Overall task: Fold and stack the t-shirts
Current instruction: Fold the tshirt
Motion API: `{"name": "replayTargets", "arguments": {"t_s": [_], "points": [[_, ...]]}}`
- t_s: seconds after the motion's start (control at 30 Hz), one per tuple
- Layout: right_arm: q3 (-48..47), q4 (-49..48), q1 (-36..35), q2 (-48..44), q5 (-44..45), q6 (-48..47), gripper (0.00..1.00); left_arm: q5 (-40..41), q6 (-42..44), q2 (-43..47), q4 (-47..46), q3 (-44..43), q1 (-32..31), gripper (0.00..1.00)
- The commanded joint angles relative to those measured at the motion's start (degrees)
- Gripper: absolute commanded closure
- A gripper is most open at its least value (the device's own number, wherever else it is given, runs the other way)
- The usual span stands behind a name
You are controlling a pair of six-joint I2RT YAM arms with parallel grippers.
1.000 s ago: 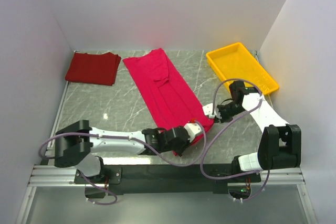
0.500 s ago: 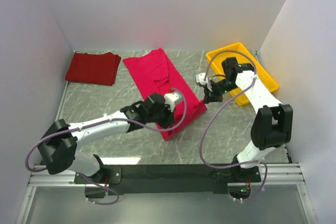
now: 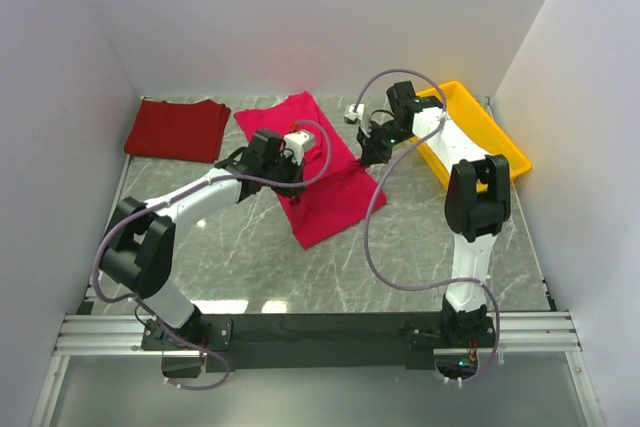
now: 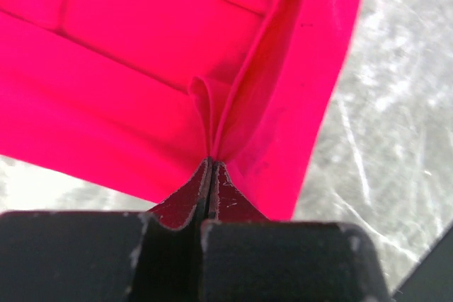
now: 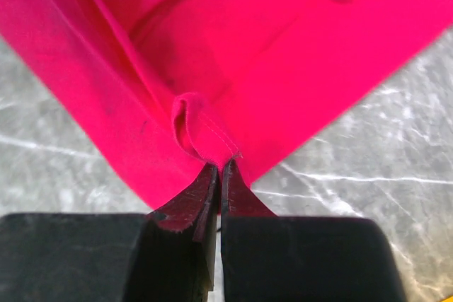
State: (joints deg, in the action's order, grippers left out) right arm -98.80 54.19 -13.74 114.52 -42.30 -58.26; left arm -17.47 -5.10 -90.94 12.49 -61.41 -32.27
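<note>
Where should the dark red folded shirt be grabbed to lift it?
Probably its near edge, pinched from above on the arms' side: the dark red shirt lies flat and folded in the far left corner, hemmed by walls behind and beside.

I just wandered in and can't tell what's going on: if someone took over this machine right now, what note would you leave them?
Left gripper: shut on a pinch of the crimson t-shirt.
Right gripper: shut on another pinch of the same shirt.
Maroon t-shirt: folded, at the far left corner of the table, apart from the crimson one.
Done: maroon one folded.
Left: lay the crimson fold down, finish folding it, then probably stack the two shirts.
</note>
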Motion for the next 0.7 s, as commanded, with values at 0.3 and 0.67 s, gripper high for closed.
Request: {"name": "replayTargets", "arguments": {"t_s": [0.3, 0.67], "points": [[-12.90, -10.77, -1.99, 9.49, 4.42, 14.48, 1.00, -2.65, 4.49, -9.95, 0.43, -10.40, 7.39, 0.99], [-19.49, -13.76, -2.87, 15.29, 7.59, 19.32, 1.00, -1.34, 6.60, -12.43, 1.31, -13.12, 9.24, 0.99]]}}
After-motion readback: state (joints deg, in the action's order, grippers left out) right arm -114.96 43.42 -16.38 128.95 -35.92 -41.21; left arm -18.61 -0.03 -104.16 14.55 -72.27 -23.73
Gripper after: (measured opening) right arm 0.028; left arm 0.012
